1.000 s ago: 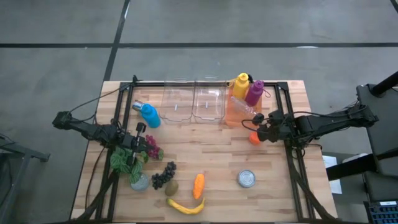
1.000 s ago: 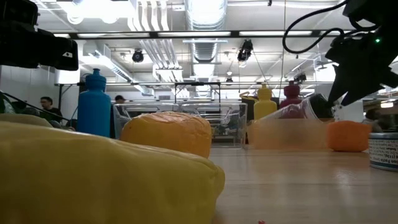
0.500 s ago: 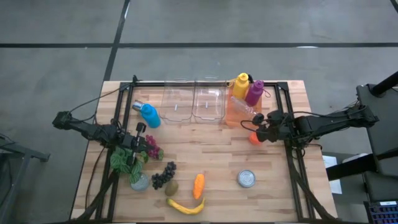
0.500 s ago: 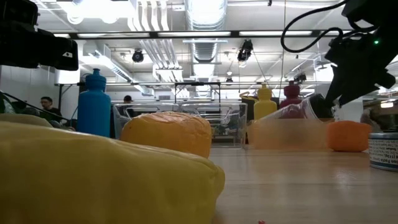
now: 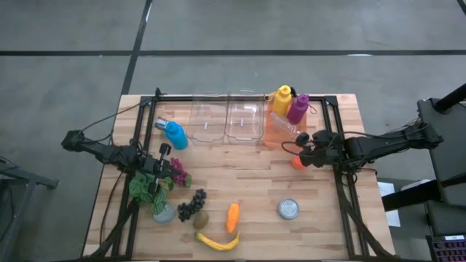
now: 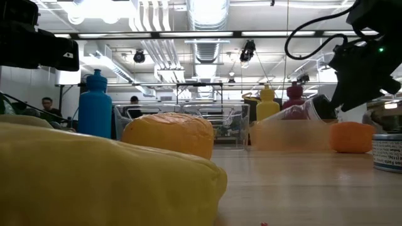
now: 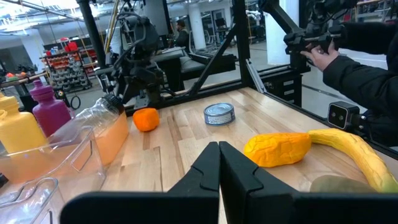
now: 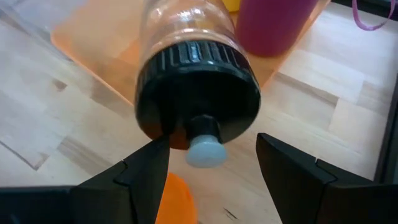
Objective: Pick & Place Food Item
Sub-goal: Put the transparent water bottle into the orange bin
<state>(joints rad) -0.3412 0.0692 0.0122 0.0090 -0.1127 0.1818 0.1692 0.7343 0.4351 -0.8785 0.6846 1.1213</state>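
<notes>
The orange [image 5: 295, 162] sits on the wood near the table's right side, in front of the orange bin; it also shows as the orange [image 7: 146, 119] and the orange [image 6: 352, 137]. My right gripper [image 5: 301, 154] hovers open just above it. In the right wrist view the gripper [image 8: 211, 146] has one finger on either side of the picture, and the orange [image 8: 177, 202] sits low between them, apart from both. My left gripper [image 5: 169, 164] waits shut near the plant at the table's left, seen as the gripper [image 7: 219, 149].
A clear bottle with a black cap [image 8: 198, 93] leans out of the orange bin [image 5: 275, 131], close ahead of my right fingers. Yellow and magenta bottles [image 5: 290, 102], two clear bins [image 5: 226, 120], a blue bottle [image 5: 173, 133], a can [image 5: 289, 209], a carrot [image 5: 231, 216], a banana [image 5: 218, 241] and grapes [image 5: 191, 204] also show. A person's hands [image 7: 323, 53] are beyond the table.
My right arm has shifted very slightly over the orange; its cable loop has changed shape in the low view. The orange and the other things have stayed where they were.
</notes>
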